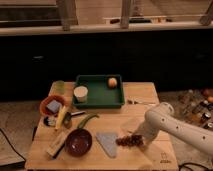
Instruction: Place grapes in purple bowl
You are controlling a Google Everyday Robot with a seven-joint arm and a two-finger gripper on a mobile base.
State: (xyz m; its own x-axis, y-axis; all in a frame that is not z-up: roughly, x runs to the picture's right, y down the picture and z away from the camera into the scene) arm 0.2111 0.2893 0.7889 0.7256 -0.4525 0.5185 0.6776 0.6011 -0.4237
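The grapes [127,141], a small dark reddish bunch, lie on the wooden table [142,94] toward its front right. My gripper [136,139] is down at the bunch's right end, at the tip of the white arm [172,126] that reaches in from the right. Whether it touches the bunch is hidden by the arm's end. The purple bowl [79,142] stands empty near the front left, about a hand's width left of the grapes.
A grey-blue triangular piece [107,143] lies between bowl and grapes. Behind stand a green tray [99,100] with an orange fruit [113,82] and a white cup [80,93]. An orange bowl [52,105], a banana [61,118] and a green vegetable [87,120] crowd the left.
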